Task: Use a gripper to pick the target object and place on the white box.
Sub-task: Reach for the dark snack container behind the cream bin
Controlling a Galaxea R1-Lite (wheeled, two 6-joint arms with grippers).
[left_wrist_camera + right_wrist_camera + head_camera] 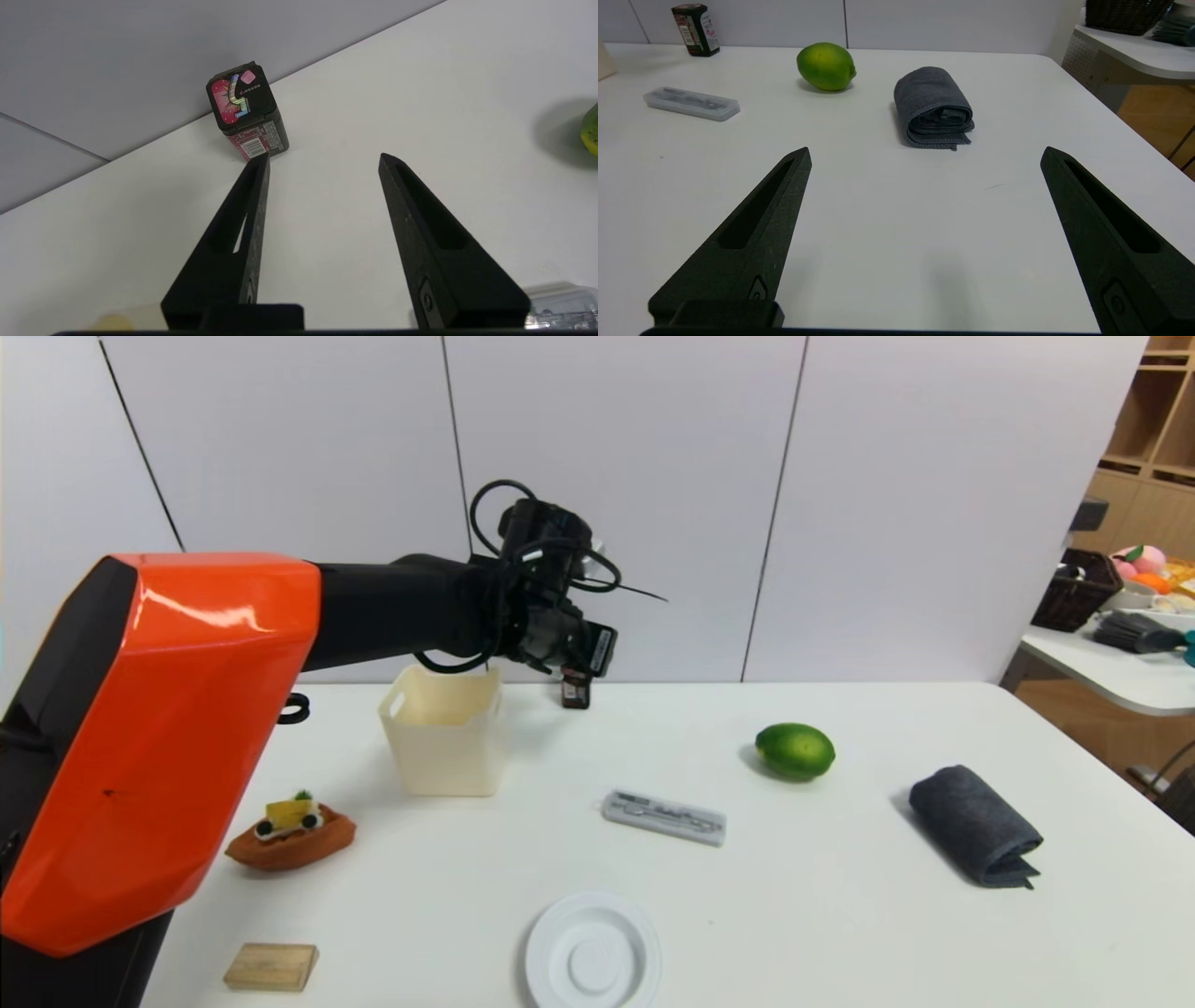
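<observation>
You have the left gripper (pixel 571 665) reaching out over the back of the white table (pixel 840 915), in the upper middle of the head view, just above the small dark box (pixel 575 689). In the left wrist view the 2 fingers (pixel 252 196) stand spread apart with nothing between them, and the dark box (pixel 246 112) sits upright beyond the tip of one finger, close to the wall, not yet between the fingers. Its top shows a red and pink label and its side carries a barcode.

The white box (pixel 446 733) stands left of center in the head view, just beside the dark box and below the arm's wrist, open at the top. Nothing shows inside it from here.

Your right gripper (pixel 924 154) hangs low over the table with its fingers (pixel 775 205) wide apart and empty. From its wrist view you can see the dark box (pixel 696 30) at the upper left, a green fruit (pixel 826 66) and a rolled grey cloth (pixel 934 108) near the middle, and a flat grey case (pixel 691 103) at the left.

Lower in the head view you also find a round white plate (pixel 592 952), a wooden block (pixel 272 966) and a brown toy boat (pixel 290 838).
</observation>
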